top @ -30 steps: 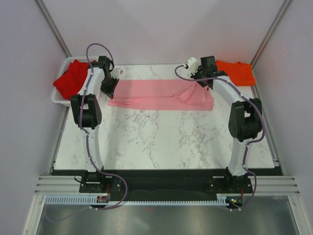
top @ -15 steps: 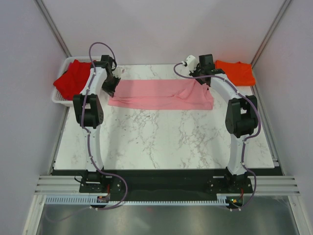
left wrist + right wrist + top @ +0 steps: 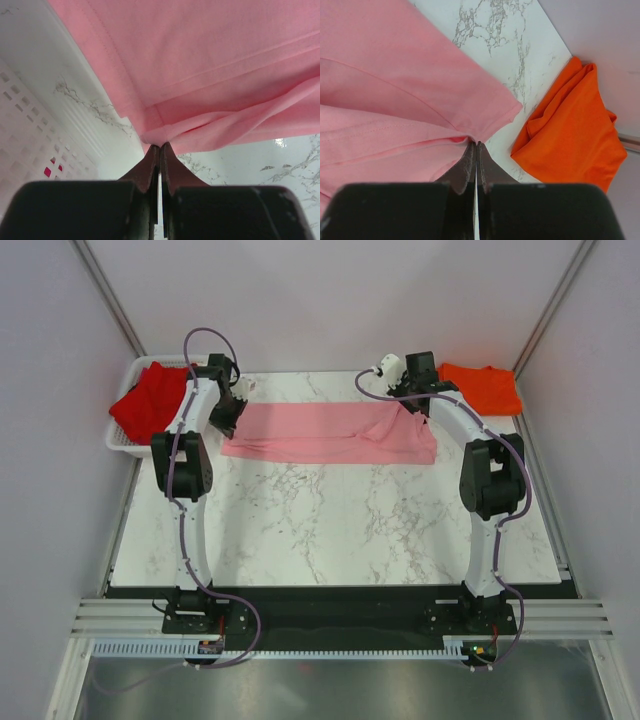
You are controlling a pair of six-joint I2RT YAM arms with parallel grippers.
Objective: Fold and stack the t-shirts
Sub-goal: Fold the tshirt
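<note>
A light pink t-shirt [image 3: 330, 432] lies folded into a long band across the far part of the marble table [image 3: 330, 530]. My left gripper [image 3: 160, 145] is shut on the pink t-shirt [image 3: 210, 65] at its left end, pinching a fold of cloth. At the right end, my right gripper [image 3: 476, 143] is shut on the pink t-shirt [image 3: 395, 100], with a bunched fold at its tips. The bright orange t-shirt [image 3: 483, 386] lies crumpled at the far right corner, also seen as the orange t-shirt [image 3: 570, 135] just right of my right gripper. The deep red t-shirt [image 3: 148, 402] lies in the basket.
A white mesh basket [image 3: 120, 443] stands at the table's far left corner, and its wall [image 3: 30, 135] is close to my left gripper. Grey walls close in the back and both sides.
Both grippers have stayed nearly in place with the pink cloth still pinched. The shirt has barely shifted.
</note>
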